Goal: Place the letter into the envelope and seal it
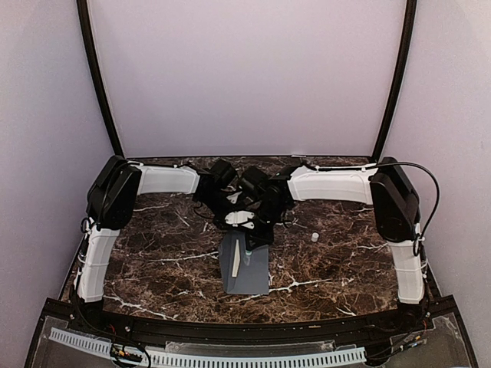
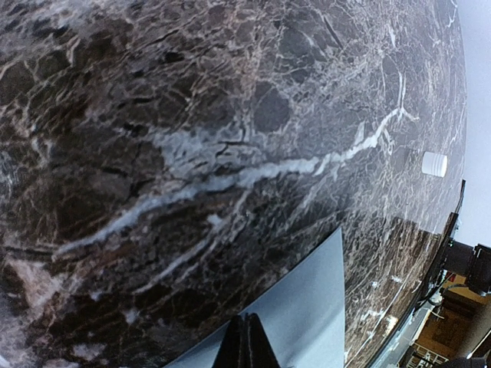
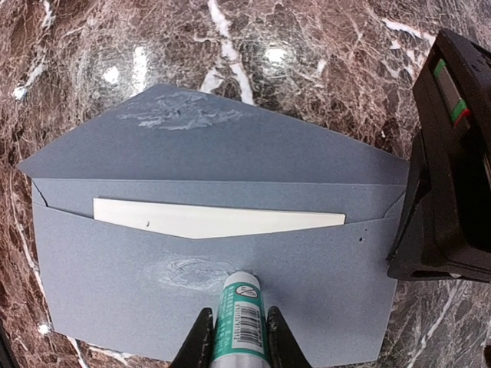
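Observation:
The grey-blue envelope (image 1: 247,273) lies flat with its flap (image 3: 230,138) open. The cream letter (image 3: 207,218) sits inside the pocket; only a thin strip shows. My right gripper (image 3: 238,314) is shut on a green-and-white glue stick (image 3: 240,318), whose tip presses on the envelope's body beside a pale glue smear (image 3: 188,272). Another smear (image 3: 180,115) is on the flap. My left gripper (image 2: 245,326) is shut, with its tips on a corner of the envelope (image 2: 307,307). It shows as a black block (image 3: 449,153) at the envelope's end in the right wrist view.
A small white cap (image 1: 314,237) stands on the dark marble table (image 1: 153,261) right of the envelope; it also shows in the left wrist view (image 2: 434,162). Both arms (image 1: 253,195) crowd together over the envelope's far end.

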Robot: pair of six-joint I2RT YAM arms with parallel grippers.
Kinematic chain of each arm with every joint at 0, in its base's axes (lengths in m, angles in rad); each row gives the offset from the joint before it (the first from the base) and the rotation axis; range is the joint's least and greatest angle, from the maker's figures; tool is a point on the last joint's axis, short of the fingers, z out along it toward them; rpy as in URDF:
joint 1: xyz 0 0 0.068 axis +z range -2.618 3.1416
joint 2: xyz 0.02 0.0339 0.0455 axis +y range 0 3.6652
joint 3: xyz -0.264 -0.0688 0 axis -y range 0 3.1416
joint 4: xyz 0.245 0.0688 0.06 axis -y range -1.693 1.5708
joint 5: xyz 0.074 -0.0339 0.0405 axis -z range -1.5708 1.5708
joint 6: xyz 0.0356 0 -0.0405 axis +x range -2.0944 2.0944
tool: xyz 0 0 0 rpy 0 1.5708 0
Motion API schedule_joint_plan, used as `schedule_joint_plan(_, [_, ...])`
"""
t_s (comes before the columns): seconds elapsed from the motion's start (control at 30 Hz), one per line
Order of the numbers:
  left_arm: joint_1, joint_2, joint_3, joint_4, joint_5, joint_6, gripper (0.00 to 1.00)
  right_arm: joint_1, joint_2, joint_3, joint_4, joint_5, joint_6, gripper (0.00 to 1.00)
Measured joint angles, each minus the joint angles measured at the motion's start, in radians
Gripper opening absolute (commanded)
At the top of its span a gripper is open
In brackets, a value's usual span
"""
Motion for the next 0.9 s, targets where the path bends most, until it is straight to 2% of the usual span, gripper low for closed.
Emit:
schedule_joint_plan(0.53, [-0.001, 0.003, 0.000, -0.004, 0.016, 0.000, 0.00, 0.041, 0.000, -0.006, -0.058, -0.094, -0.040, 0.00])
schedule_joint_plan(0.9, [-0.001, 0.003, 0.000, -0.004, 0.020, 0.000, 0.00, 0.044, 0.000, -0.004, -0.038, -0.038, -0.007, 0.00])
